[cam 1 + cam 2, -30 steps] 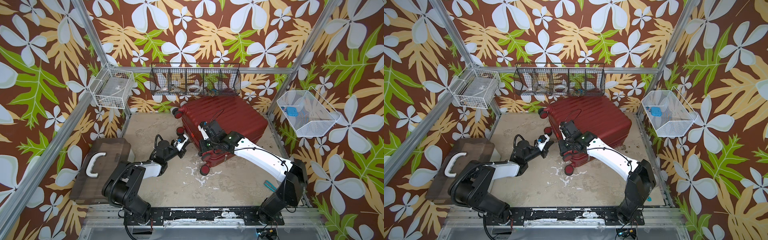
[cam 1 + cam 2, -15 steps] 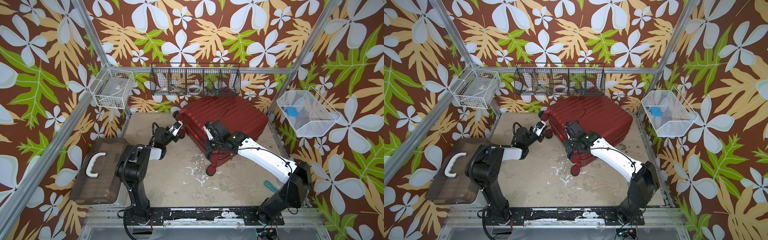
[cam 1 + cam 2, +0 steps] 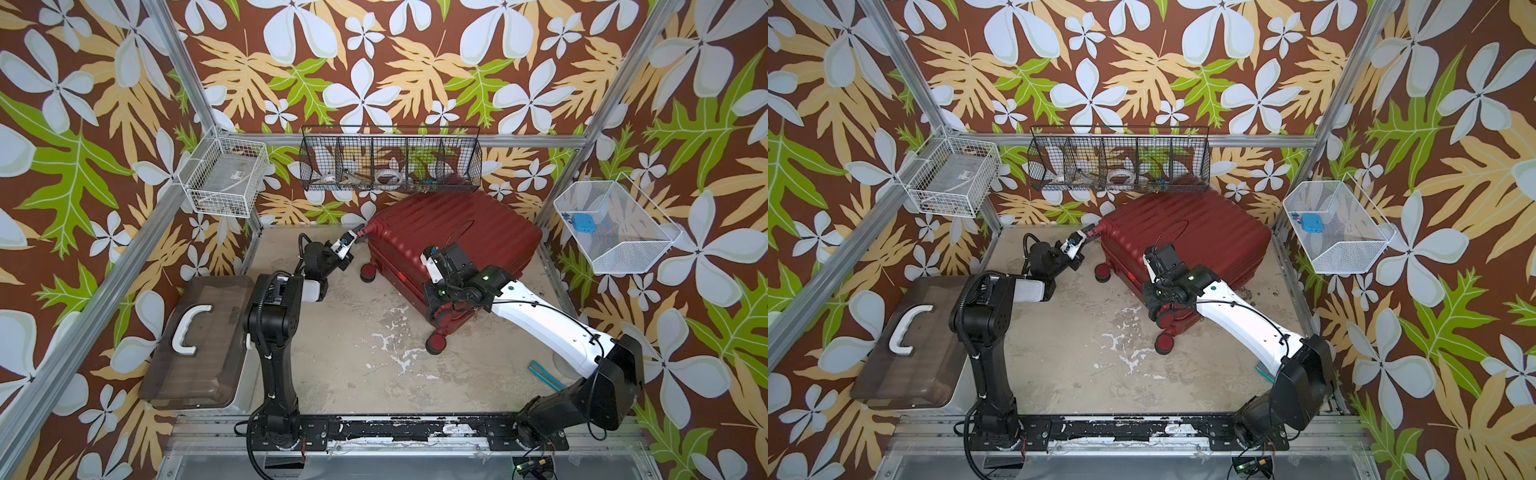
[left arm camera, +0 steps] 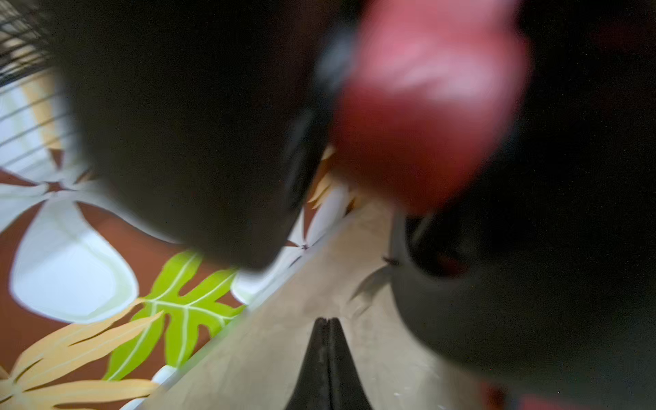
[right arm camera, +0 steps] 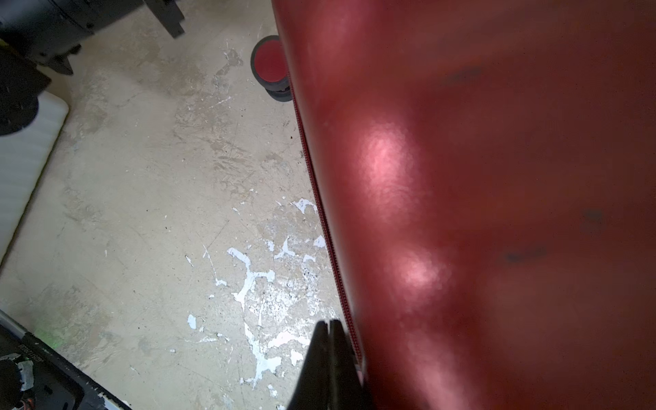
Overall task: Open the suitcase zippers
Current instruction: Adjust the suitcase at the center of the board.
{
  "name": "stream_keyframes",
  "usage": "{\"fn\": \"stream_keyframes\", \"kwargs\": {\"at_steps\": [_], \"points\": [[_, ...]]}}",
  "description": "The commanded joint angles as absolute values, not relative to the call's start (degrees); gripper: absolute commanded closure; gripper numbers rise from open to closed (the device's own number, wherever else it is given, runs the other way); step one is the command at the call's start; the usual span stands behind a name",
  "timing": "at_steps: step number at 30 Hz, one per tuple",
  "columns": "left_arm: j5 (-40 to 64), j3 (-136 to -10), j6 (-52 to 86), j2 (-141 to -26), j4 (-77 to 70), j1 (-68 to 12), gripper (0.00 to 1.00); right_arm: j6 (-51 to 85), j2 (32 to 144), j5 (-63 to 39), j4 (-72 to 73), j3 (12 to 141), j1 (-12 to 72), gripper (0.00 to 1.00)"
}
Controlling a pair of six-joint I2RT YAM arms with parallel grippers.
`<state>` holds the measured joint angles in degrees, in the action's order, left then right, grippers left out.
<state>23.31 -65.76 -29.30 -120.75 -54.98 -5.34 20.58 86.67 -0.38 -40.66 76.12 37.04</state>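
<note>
The dark-red ribbed suitcase (image 3: 453, 237) (image 3: 1187, 228) lies flat at the back right of the floor, wheels (image 3: 436, 341) toward the front left. My left gripper (image 3: 360, 230) (image 3: 1093, 228) is shut and empty, its tips at the suitcase's far-left corner; the left wrist view shows the shut fingers (image 4: 321, 340) under a blurred red wheel (image 4: 426, 106). My right gripper (image 5: 328, 323) is shut, pointing down beside the zipper band (image 5: 321, 209) on the suitcase's near-left side. No pull tab shows between its fingers. In both top views the right wrist (image 3: 451, 268) hides those fingertips.
A brown translucent box with a white handle (image 3: 195, 336) sits at the front left. On the back wall hangs a black wire basket (image 3: 390, 162) and on the left side a white one (image 3: 226, 176). A white mesh basket (image 3: 615, 226) hangs at right. A teal tool (image 3: 544, 374) lies near the right arm's base.
My left arm swung from the suitcase's front-left side back to its far-left corner. The suitcase shifted slightly to the right, and my right gripper went along with its near side.
</note>
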Motion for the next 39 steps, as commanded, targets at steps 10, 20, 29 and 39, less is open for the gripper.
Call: {"fn": "stream_keyframes", "kwargs": {"at_steps": [10,20,29,39], "points": [[37.4,-73.8,-17.6,-122.5,-48.7,-4.3,0.98,20.6,82.5,4.6,-60.8,70.1,33.5,1.0],[54.2,-65.2,-29.0,-114.0,-32.0,-2.8,0.37,18.3,80.7,1.7,-59.7,69.4,30.8,1.0],[52.4,-66.6,-35.5,-113.9,-25.7,-6.7,0.28,18.1,80.9,2.3,-60.3,70.9,30.8,1.0],[52.0,-69.7,-29.8,-117.7,-30.6,-7.7,0.22,18.2,80.3,2.1,-60.1,70.5,30.8,1.0]]}}
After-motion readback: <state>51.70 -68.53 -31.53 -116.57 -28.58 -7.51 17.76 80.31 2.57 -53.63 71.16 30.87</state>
